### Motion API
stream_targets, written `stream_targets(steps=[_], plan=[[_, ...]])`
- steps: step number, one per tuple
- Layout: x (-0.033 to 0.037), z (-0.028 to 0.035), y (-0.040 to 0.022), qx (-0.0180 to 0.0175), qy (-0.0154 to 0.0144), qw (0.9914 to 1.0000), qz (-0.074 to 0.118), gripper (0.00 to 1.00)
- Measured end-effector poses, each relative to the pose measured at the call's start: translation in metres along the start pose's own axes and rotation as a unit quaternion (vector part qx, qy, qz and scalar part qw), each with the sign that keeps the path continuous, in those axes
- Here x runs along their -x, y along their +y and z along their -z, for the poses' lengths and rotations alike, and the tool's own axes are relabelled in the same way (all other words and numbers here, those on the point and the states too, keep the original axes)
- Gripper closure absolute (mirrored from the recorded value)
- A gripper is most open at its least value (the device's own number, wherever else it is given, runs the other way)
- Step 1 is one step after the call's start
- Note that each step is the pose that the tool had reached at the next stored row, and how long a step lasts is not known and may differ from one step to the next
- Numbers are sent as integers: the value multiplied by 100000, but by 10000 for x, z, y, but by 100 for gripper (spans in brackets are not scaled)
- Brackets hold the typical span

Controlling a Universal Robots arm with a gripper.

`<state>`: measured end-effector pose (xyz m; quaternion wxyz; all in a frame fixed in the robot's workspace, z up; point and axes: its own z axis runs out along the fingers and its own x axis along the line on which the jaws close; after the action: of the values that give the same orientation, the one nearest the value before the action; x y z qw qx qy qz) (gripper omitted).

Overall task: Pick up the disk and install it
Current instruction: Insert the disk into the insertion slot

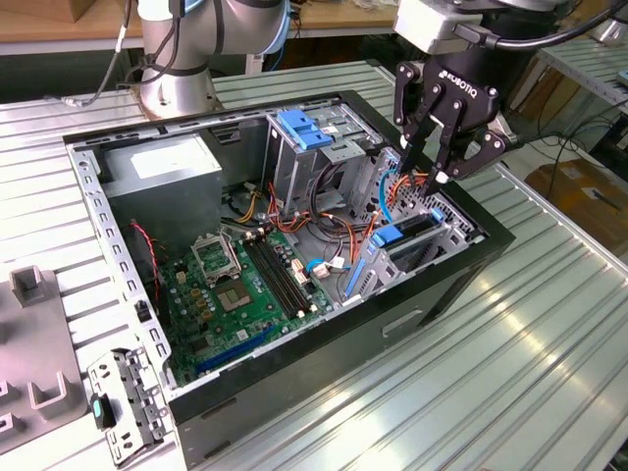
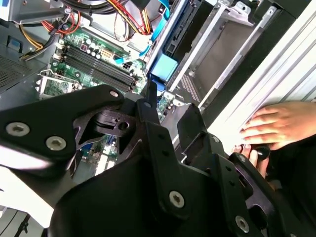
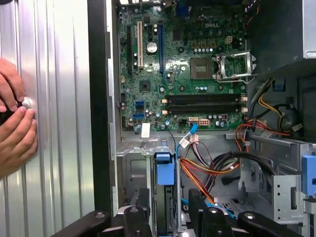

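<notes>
Ribbed metal table [image 1: 549, 324] carries the open case [image 1: 294, 378], and a hand [image 3: 15, 126] rests on it just beside the case wall, so any sideways swing of the arm could strike it. Your pincer [image 1: 425, 162] hangs spread and empty over the drive bay. Loose cables [image 3: 197, 170] run right by its fingertips; a descent from here could snag or pinch them, or drag a plug loose. Below the pincer, the disk [image 1: 394, 240] stands on edge in the bay, blue rails showing, apart from the fingers; whether it is fully seated you cannot tell.
</notes>
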<state>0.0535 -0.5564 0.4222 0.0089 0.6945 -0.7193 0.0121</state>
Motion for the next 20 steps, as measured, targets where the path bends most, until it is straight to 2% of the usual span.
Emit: stream_targets(steps=[4,5,6,8,16,17,20], plan=[[3,-79,0,-1,2,100000,24,55],[4,-123,0,-1,0,100000,57,63],[4,-145,-1,-3,1,100000,68,76],[7,-216,-2,-3,-1,100000,113,88],[12,-407,-4,-8,2,100000,243,89],[10,-424,-4,-10,-70,100000,248,89],[10,-424,-4,-3,-111,100000,247,89]])
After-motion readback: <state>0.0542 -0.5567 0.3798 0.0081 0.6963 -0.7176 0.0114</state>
